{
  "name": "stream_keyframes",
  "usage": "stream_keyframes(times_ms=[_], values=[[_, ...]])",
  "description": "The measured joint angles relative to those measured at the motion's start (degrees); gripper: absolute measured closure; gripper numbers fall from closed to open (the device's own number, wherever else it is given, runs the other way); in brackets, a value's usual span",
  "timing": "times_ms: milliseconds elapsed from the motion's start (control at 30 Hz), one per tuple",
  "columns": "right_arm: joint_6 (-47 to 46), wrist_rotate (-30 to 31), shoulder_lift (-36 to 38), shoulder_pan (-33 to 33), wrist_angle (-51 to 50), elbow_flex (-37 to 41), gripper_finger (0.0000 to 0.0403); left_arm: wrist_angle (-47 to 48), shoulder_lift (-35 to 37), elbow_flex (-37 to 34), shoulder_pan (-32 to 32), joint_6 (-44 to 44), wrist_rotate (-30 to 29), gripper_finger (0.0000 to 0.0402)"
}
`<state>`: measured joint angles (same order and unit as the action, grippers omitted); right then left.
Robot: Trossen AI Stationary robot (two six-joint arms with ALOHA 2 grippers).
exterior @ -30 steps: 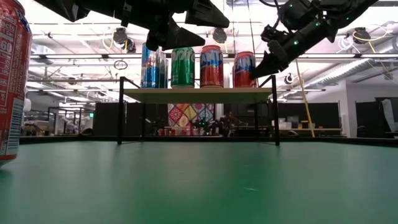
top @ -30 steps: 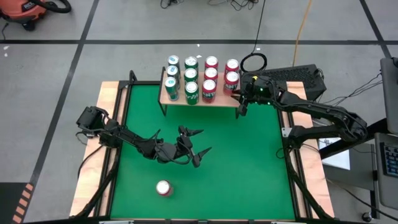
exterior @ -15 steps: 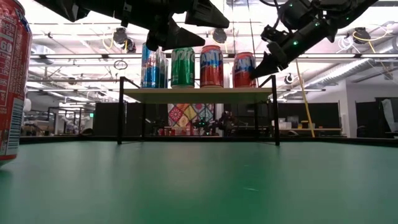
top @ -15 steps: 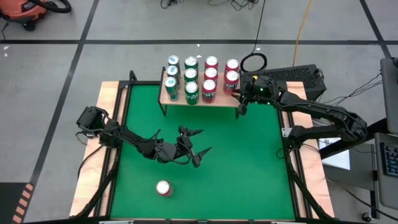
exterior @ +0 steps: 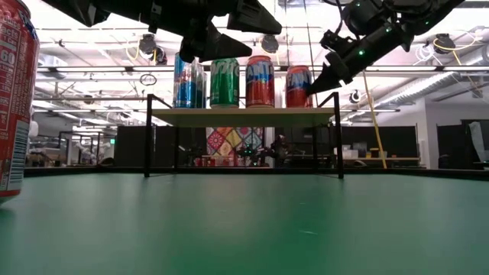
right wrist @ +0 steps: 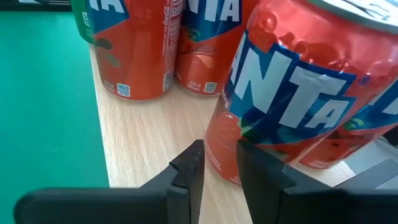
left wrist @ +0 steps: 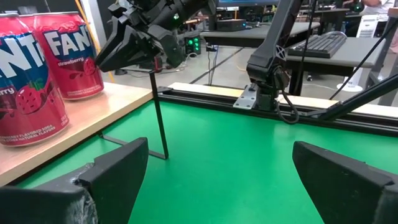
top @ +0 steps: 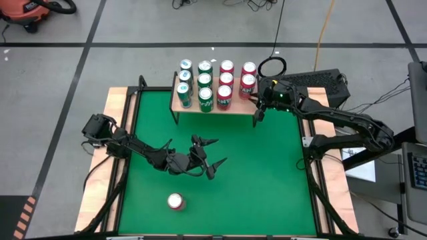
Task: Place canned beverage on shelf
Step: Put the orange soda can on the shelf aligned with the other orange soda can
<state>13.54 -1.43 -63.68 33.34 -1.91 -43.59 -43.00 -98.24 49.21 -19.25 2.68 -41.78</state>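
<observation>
**Q:** What has changed in the last second?

**A:** The red strawberry soda can (top: pixel 247 83) at the right front corner of the light wooden, black-legged shelf (top: pixel 235 109) has slid a little inward, towards its red neighbours. My right pincer (top: pixel 258 112) followed it and now sits at that corner, right against the can's side.

**Q:** Are you gripping it?

**A:** No. The right fingers (right wrist: pixel 186 165) are drawn almost together with nothing between them. I judge that makes a blunt tip for nudging the can away from the edge, into line with the rows of blue, green and red cans.

**Q:** And your left pincer?

**A:** The left pincer (top: pixel 219 152) hangs spread wide and empty over the middle of the green tabletop (top: pixel 273 180). It is well clear of the shelf and points to the right across the table.

**Q:** Is anything left to shelve?

**A:** One more red can (top: pixel 175 201) stands upright near the table's front edge. It probably goes next.
</observation>
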Motion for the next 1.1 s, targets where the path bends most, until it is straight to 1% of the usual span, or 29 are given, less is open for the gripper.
stream_keyframes(times_ms=[200,400,467,600,700,933,1000,1100], values=[[-0.50,-0.58,0.21,-0.25,-0.02,0.00,0.0316,0.07,0.00,0.00,0.00,-0.02,0.00,0.0007],[-3.83,-8.26,2.44,-2.86,-0.50,0.00,0.0316,1.86,0.00,0.00,-0.02,0.02,0.00,0.0007],[-5.14,-9.40,3.67,-4.72,-1.76,0.00,0.0316,3.01,0.00,0.00,-0.17,0.02,-0.11,0.0007],[-7.97,-9.44,5.65,-10.06,-5.05,0.00,0.0316,3.56,0.11,0.00,-1.02,-0.02,-0.39,0.0007],[-10.23,-9.31,6.21,-14.61,-7.00,0.00,0.0316,5.85,1.36,0.00,-1.93,0.12,-0.37,0.0007],[-15.34,-8.67,5.70,-26.71,-9.82,0.00,0.0316,18.45,6.88,0.00,-5.40,6.19,-0.37,0.0007],[-16.74,-6.02,5.58,-30.77,-9.54,0.00,0.0316,22.43,8.51,0.00,-7.03,8.18,-0.37,0.0007],[-18.81,-0.05,5.25,-36.92,-9.58,0.00,0.0316,29.36,11.24,0.00,-9.86,10.81,-0.36,0.0007]])
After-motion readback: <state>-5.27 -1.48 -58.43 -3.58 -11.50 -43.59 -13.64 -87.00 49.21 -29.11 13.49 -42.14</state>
